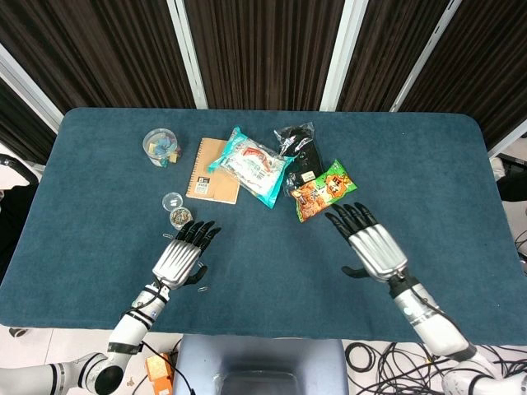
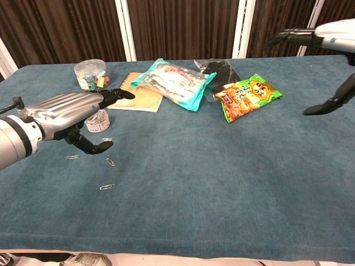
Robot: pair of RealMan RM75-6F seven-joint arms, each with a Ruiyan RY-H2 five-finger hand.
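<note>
Left hand (image 1: pixel 181 257) fingers spread, holding nothing, above loose paper clips (image 2: pixel 107 187) on the bench (image 1: pixel 272 271), just near of a small clip tub (image 1: pixel 174 204). Right hand (image 1: pixel 372 245) fingers spread, empty, right and near of the green snack bag (image 1: pixel 322 190). Notebook (image 1: pixel 215 170) and teal packet (image 1: pixel 251 165) farther back.

Small "B" label on the notebook (image 1: pixel 215 170)

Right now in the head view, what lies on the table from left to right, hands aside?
Clip tub → small clip dish → notebook → teal snack bag → green snack bag.
</note>
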